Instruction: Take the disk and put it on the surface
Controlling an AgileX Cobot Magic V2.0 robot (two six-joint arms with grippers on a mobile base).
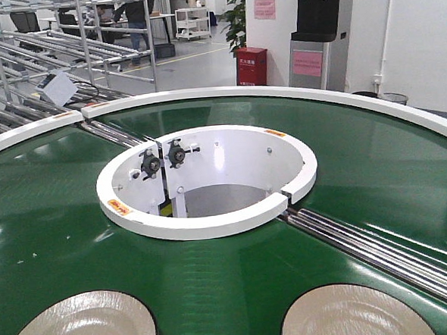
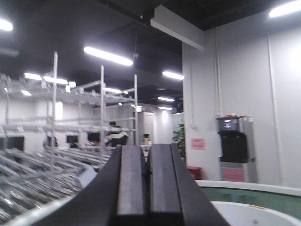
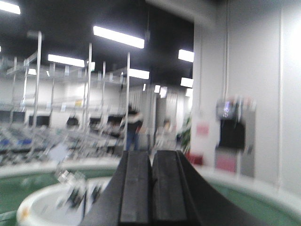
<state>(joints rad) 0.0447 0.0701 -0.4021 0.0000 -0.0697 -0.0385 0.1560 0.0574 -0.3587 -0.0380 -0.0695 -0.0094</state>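
Closest to each wrist camera, dark fingers fill the lower middle of the view. The left gripper (image 2: 146, 147) is clenched, its two fingers pressed flat together with nothing between them. The right gripper (image 3: 151, 153) is clamped the same way and empty, though that picture is blurred. Just past the left gripper's tips, to their right, run a strip of the green conveyor belt (image 2: 256, 197) and its white rim (image 2: 244, 187); to their left stand metal racks (image 2: 47, 165).

From the front camera, two cream disks lie flat on the belt at the near edge, the left disk (image 1: 81, 328) and the right disk (image 1: 354, 317) well apart. Neither gripper shows in that view, so I cannot tell how the disks lie relative to them. Beyond the disks sits the white ring (image 1: 212, 225) around the belt's open centre, with steel rollers (image 1: 380, 249) running off to its right. Farther back stand a red cabinet (image 1: 252, 65) and a water dispenser (image 1: 315, 25).
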